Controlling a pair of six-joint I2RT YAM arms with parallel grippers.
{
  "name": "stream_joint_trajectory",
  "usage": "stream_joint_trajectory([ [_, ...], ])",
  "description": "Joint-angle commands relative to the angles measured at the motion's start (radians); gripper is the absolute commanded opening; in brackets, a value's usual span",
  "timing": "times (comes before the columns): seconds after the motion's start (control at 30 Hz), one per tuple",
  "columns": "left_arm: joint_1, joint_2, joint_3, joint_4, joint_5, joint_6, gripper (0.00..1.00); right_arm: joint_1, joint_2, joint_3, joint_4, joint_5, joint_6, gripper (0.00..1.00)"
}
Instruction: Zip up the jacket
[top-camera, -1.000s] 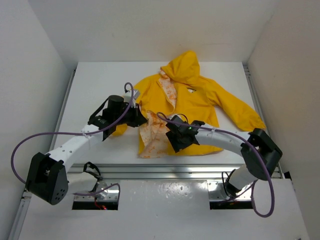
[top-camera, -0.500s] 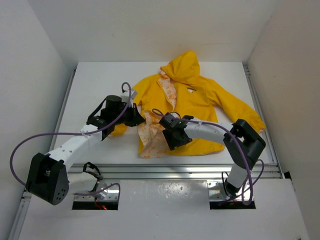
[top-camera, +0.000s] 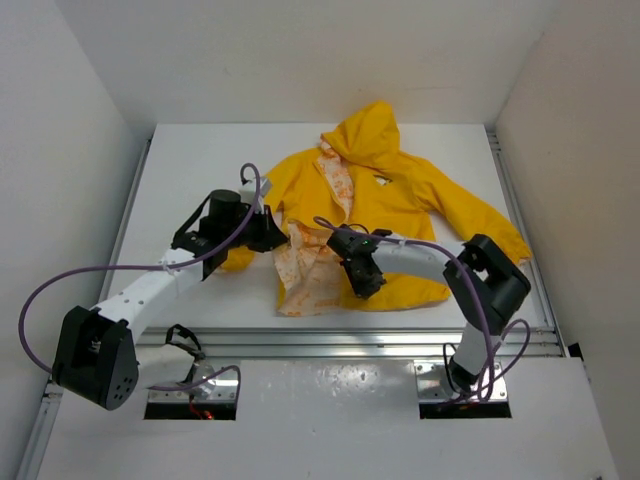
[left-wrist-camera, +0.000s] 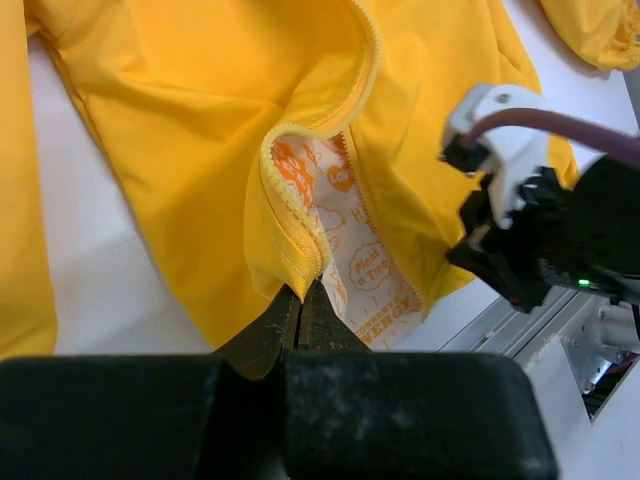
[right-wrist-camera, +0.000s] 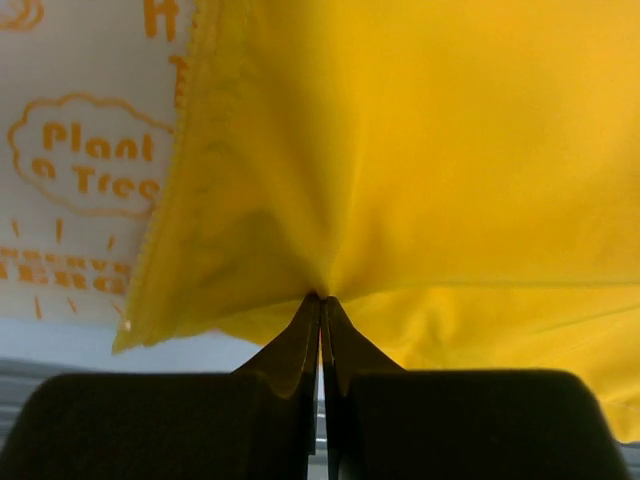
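The yellow jacket (top-camera: 400, 200) lies open on the table, hood at the far end and orange-and-white lining (top-camera: 305, 270) showing along the turned-back left front panel. My left gripper (top-camera: 283, 238) is shut on that panel's zipper edge (left-wrist-camera: 290, 200), and its jaws (left-wrist-camera: 300, 292) pinch the fold of yellow fabric. My right gripper (top-camera: 366, 290) is shut on the right front panel near the bottom hem. In the right wrist view its jaws (right-wrist-camera: 321, 300) bunch the yellow fabric (right-wrist-camera: 450, 150), with lining (right-wrist-camera: 80, 170) to the left. The zipper slider is not visible.
The white table (top-camera: 200, 170) is walled on three sides. A metal rail (top-camera: 330, 340) runs along its near edge just below the jacket's hem. Purple cables (top-camera: 60, 285) loop off both arms. The right arm's wrist (left-wrist-camera: 540, 230) sits close to the left gripper.
My right gripper has come in to the right panel's lower edge and shut on the fabric; its elbow has swung inward. My left gripper has kept its hold and barely moved.
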Motion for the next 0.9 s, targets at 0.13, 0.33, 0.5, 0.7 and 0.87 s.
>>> stream_joint_trajectory([
  [0.13,0.013,-0.001,0.011,0.037,0.009,0.017,0.0,-0.103,-0.327,-0.153,0.08,-0.064,-0.159,0.0],
  [0.33,0.013,0.017,0.011,0.055,0.018,0.017,0.0,-0.262,-0.522,-0.196,0.063,-0.11,-0.403,0.0],
  [0.5,0.004,0.028,0.011,0.075,0.018,0.026,0.0,-0.345,-0.575,-0.29,0.06,-0.179,-0.517,0.0],
  [0.7,-0.005,0.028,0.011,0.075,0.018,0.026,0.0,-0.267,-0.603,-0.379,0.083,-0.271,-0.477,0.0],
  [0.87,-0.014,0.017,0.011,0.075,0.018,0.035,0.0,-0.188,-0.582,-0.399,0.105,-0.25,-0.439,0.0],
])
